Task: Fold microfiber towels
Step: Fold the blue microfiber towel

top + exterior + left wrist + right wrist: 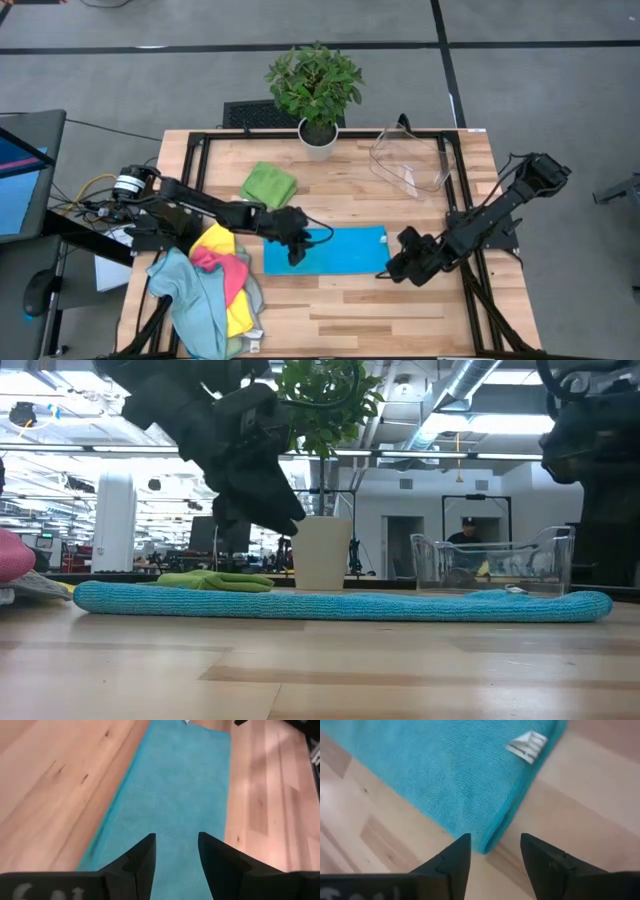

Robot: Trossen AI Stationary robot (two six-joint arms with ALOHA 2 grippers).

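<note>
At the near left corner of the tabletop [400, 310], a heap of pale teal, pink and yellow towels [213, 290] was seen. Mid-table, a blue towel [335, 251], folded into a long strip, lay flat. Over its left end the left pincer [296, 251] was held with fingers parted and nothing between them; at its right end the right pincer [392, 268] was likewise spread and empty. Farther back lay a folded green towel [269, 184], a clear bin [411, 160] and a potted plant [316, 90].

Folded towel [325, 251] mid-table, towel pile [212, 290] left, bin [411, 160] behind
</note>
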